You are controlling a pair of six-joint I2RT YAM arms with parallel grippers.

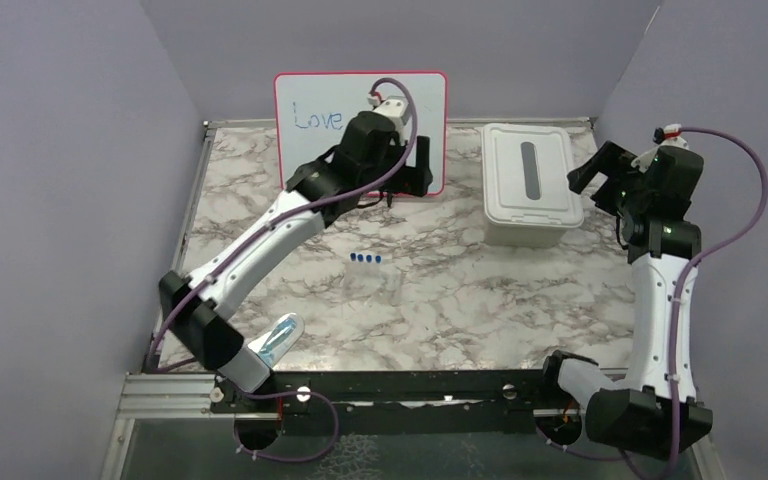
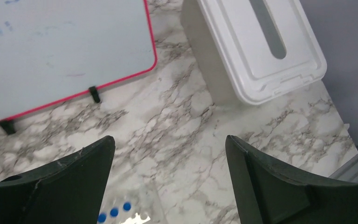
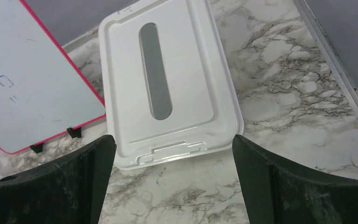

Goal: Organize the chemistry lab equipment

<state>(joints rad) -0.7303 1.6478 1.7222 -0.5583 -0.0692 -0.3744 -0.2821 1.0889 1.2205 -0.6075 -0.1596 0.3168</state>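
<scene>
A row of tiny blue-capped pieces point(image 1: 365, 258) lies mid-table in a clear packet point(image 1: 377, 284). A second clear packet point(image 1: 278, 340) with pale blue contents lies by the left arm's base. My left gripper point(image 1: 407, 190) hovers in front of the whiteboard, open and empty. In the left wrist view, the blue-capped pieces point(image 2: 114, 212) show at the bottom edge beside the left finger point(image 2: 65, 186), below the open left gripper point(image 2: 170, 140). My right gripper point(image 1: 592, 184) hangs open to the right of the bin. The open right gripper point(image 3: 173, 139) holds nothing.
The red-framed whiteboard point(image 1: 305, 150) stands at the back centre on small black feet point(image 2: 94, 94). The beige bin point(image 1: 530, 225) with its slotted lid point(image 3: 168, 84) on sits at the back right. Purple walls enclose the table on three sides.
</scene>
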